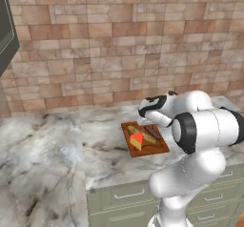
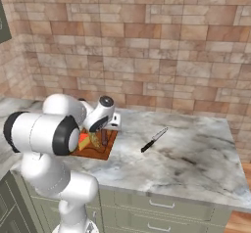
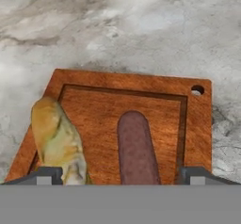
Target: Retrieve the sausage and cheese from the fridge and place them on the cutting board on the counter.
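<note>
The reddish-brown cutting board [image 3: 160, 84] lies on the marbled counter [image 1: 57, 140]. A dark reddish-brown sausage [image 3: 136, 145] rests lengthwise on the board. My gripper [image 3: 121, 173] hovers just over its near end, open, one fingertip [image 3: 49, 173] on each side and not touching it. From the base views the yellow-orange cheese [image 1: 137, 140] with its red face sits on the board's [image 1: 157, 149] near-left part, beside the sausage [image 1: 152, 131]. The arm's hand [image 2: 103, 130] hangs low over the board [image 2: 105, 151]. The fridge is out of view.
A pale tan elongated food item [image 3: 56, 138] lies on the board left of the sausage. A knife [image 2: 154, 139] lies on the counter [image 2: 196, 149] right of the board. Brick wall runs behind. A dark grey panel [image 1: 5, 30] juts in at upper left.
</note>
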